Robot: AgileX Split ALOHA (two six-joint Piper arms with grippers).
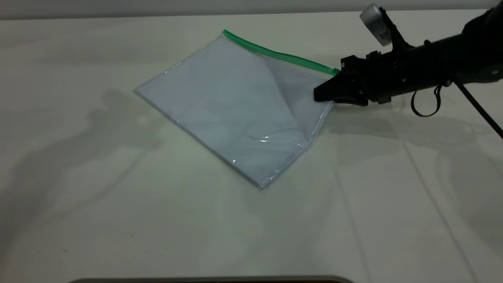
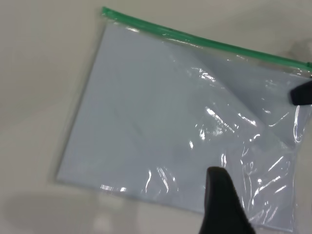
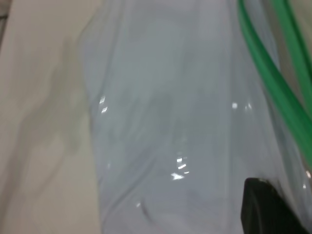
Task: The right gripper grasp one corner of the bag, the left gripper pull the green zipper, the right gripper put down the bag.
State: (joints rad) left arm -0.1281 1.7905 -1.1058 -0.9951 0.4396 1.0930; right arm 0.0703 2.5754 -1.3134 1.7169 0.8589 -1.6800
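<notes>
The bag (image 1: 232,102) is a clear pouch with white-bluish sheets and lies askew on the white table. The green zipper (image 1: 275,53) runs along its far long edge. My right gripper (image 1: 324,94) comes in from the right and is shut on the bag's corner (image 1: 328,84) at the zipper's right end. That corner is raised, and a crease runs across the bag. The right gripper's tip also shows in the left wrist view (image 2: 302,93). My left gripper (image 2: 220,195) is out of the exterior view. It hovers above the bag (image 2: 161,117), away from the zipper (image 2: 195,38). The slider tab cannot be made out.
The white table (image 1: 118,216) stretches to the left and front of the bag. A dark curved edge (image 1: 212,280) lies along the front of the exterior view. The right arm's cable loop (image 1: 424,104) hangs just above the table.
</notes>
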